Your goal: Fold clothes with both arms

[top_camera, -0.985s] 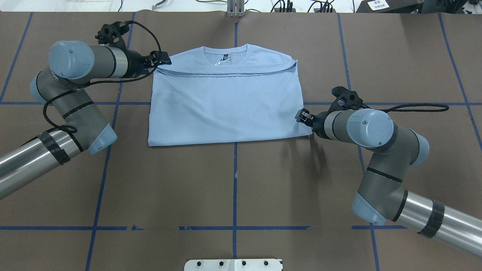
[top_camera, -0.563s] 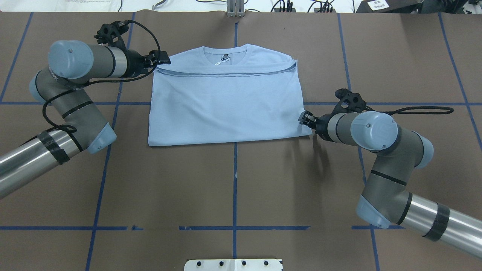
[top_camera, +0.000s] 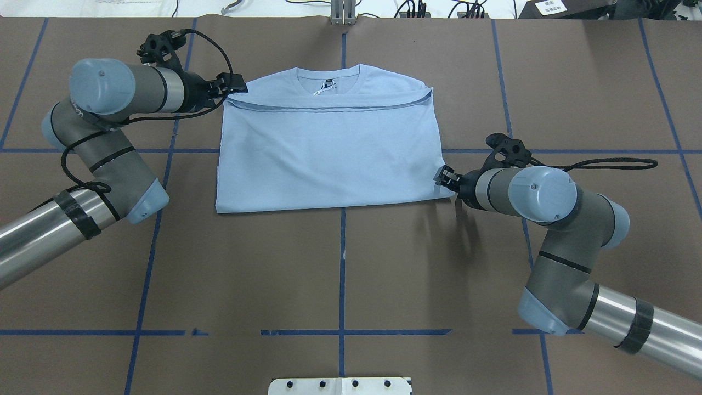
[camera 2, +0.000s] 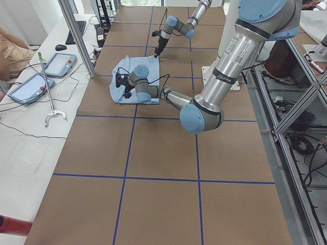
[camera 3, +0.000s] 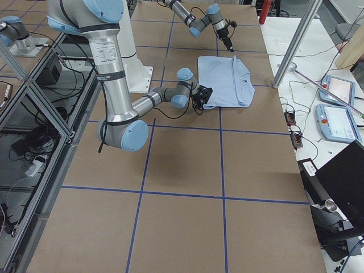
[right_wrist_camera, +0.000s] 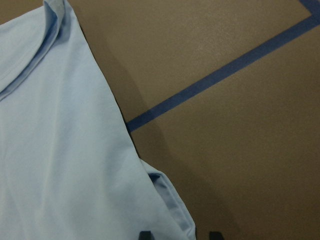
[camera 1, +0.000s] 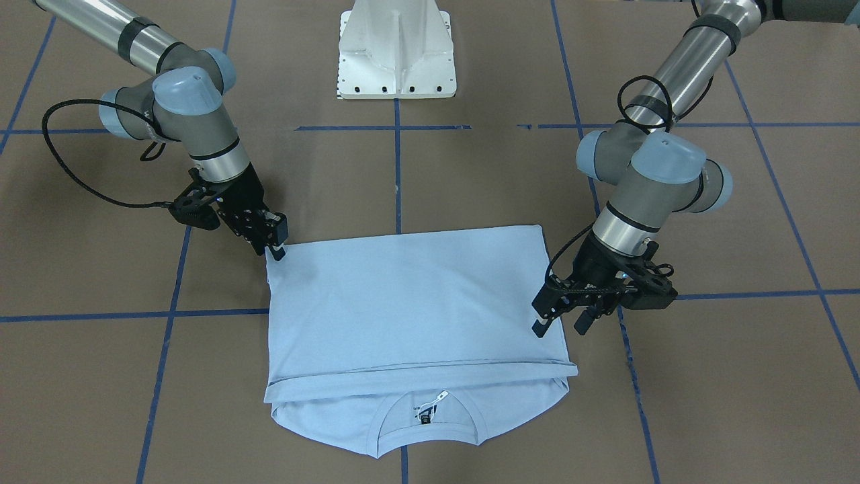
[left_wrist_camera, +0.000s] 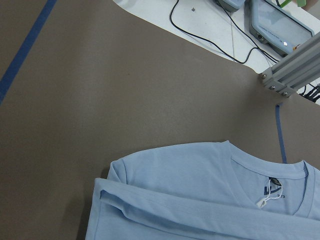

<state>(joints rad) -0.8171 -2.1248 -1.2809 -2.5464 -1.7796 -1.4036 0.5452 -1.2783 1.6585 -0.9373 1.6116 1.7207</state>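
One shirt (top_camera: 329, 159) lies flat around the middle of the bench (top_camera: 340, 274), folded once across. Its lower half is laid up over the chest, so the crease is the near edge and the hem (top_camera: 329, 107) runs across just short of the collar (top_camera: 329, 69). Nearest the robot, the right claw (top_camera: 441, 176) sits low at the near right corner of that crease. Its wrist view shows two fingertips (right_wrist_camera: 144, 234) standing apart with the doubled corner of cloth between them, so it is parted and straddling the edge, not pinching it. I judge the spot is chosen because the crease end offers both layers in one bite. Farther off, at the far left corner where the hem ends by the shoulder, the left claw (top_camera: 233, 85) appears raised over the cloth. Its fingers are well apart, one over the shirt and one over bare bench, and it holds nothing. Sitting on opposite corners looks like a set-up for the next fold, though I cannot tell which way that will go. Beyond the hem, the dark label (top_camera: 328, 84) shows inside the neck.
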